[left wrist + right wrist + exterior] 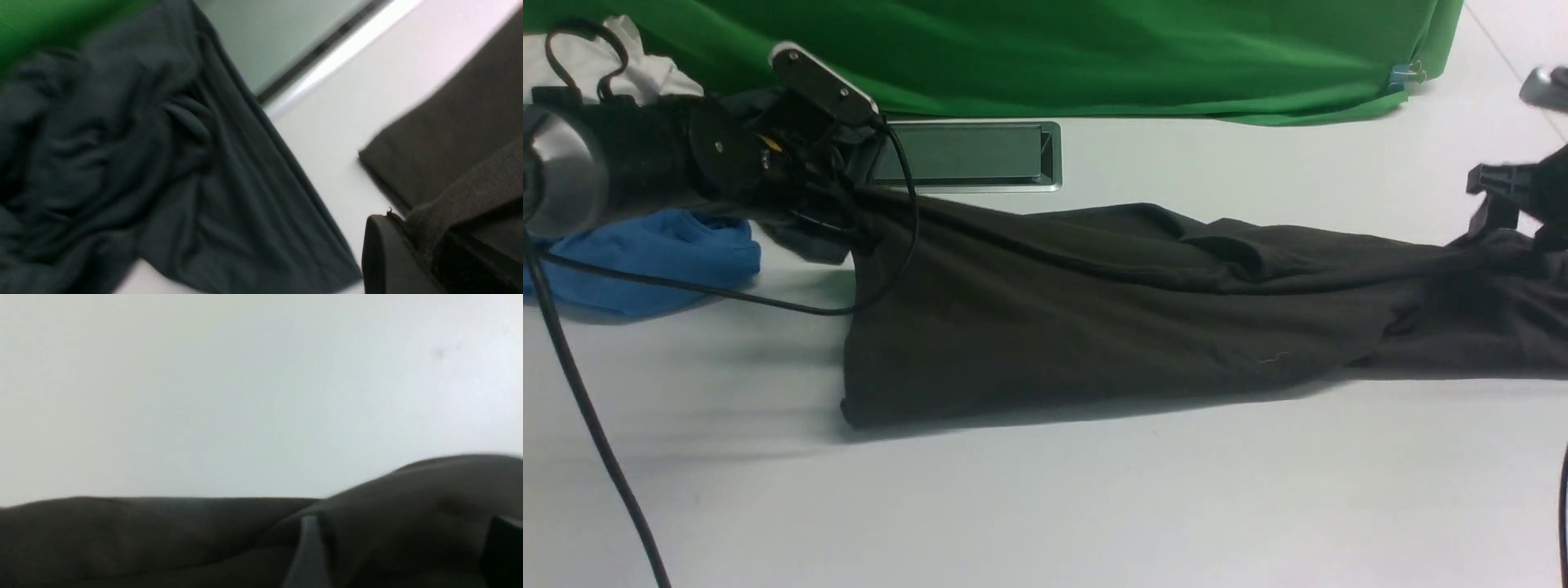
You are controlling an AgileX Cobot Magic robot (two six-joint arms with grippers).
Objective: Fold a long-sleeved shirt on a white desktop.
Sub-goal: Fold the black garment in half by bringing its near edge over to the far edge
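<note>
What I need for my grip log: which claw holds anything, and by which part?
The left claw pinches the long-sleeved shirt by its ribbed edge band; the right claw stands open above the shirt, holding nothing.

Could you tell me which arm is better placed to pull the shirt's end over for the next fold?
Probably the left: the left gripper appears clamped on the ribbed edge of the long-sleeved shirt, while the right gripper stands open over the cloth.

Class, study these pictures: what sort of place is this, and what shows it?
Likely a robot test lab: a green backdrop behind the white desktop, a cabled arm, and a shirt stretched across it.
</note>
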